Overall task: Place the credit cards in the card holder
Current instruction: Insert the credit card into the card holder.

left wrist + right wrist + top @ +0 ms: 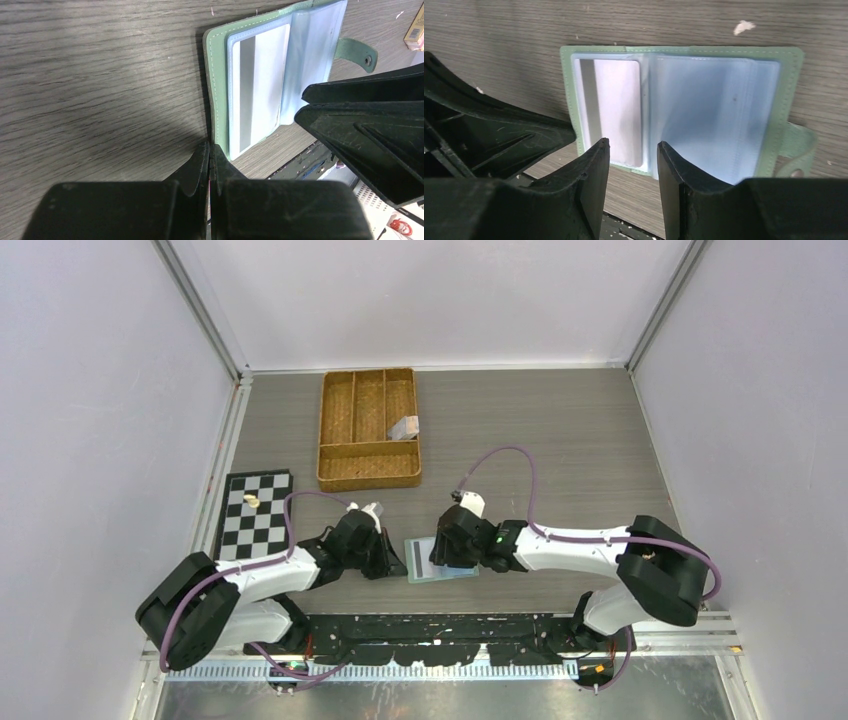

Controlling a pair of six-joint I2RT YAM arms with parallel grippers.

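Top view, wallet: the green wallet [440,560] lies open and flat on the table [560,440], between the two grippers.
Top view, left gripper: the left gripper [392,558] sits just beside the wallet's left edge; its fingers cannot be made out from here.
Top view, right gripper: the right gripper [452,558] hangs over the wallet's right half, covering part of it.
Top view, other things: a woven tray [368,428] stands well beyond the fingers, a checkered board [256,513] far to the left arm's side.
Left wrist view, fingers: the left gripper [210,150] has its fingers pressed together, pinching the wallet's edge; the tips sit at the wallet's [217,90] near green border.
Left wrist view, card: a silvery card [260,85] sits in a clear sleeve just past the fingertips.
Left wrist view, right gripper: its dark body [370,130] looms to the right of the sleeves.
Right wrist view, fingers: the right gripper [633,150] stands partly open with nothing between the fingers, above the wallet's [789,100] near edge.
Right wrist view, card: the card [616,107] lies in the left sleeve, just ahead of the left finger.
Right wrist view, strap: the snap strap [796,150] sticks out to the right of the fingers.
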